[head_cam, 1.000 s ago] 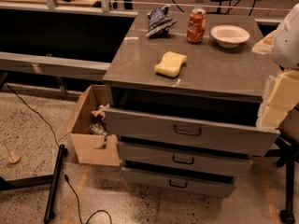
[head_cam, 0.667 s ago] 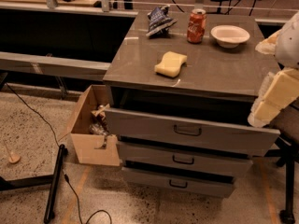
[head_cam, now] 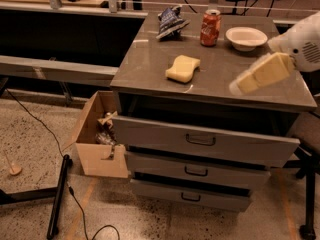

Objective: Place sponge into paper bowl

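The pale yellow sponge (head_cam: 183, 68) lies on the grey cabinet top (head_cam: 150, 59), near the middle front. The white paper bowl (head_cam: 246, 37) stands at the back right of the top, empty, next to a red soda can (head_cam: 210, 27). My gripper (head_cam: 257, 75) reaches in from the right edge, its pale yellow foam pads over the right front part of the top, to the right of the sponge and in front of the bowl. It holds nothing that I can see.
A dark blue crumpled chip bag (head_cam: 170, 21) lies at the back left of the top. The top drawer (head_cam: 205, 139) stands pulled out. An open cardboard box (head_cam: 97, 134) with scraps sits on the floor to the left. A black stand leg (head_cam: 57, 196) and cables lie on the floor.
My gripper has swung to the left, from beside the cabinet's right front corner to over the right part of the top. Sponge, bowl and can have not moved.
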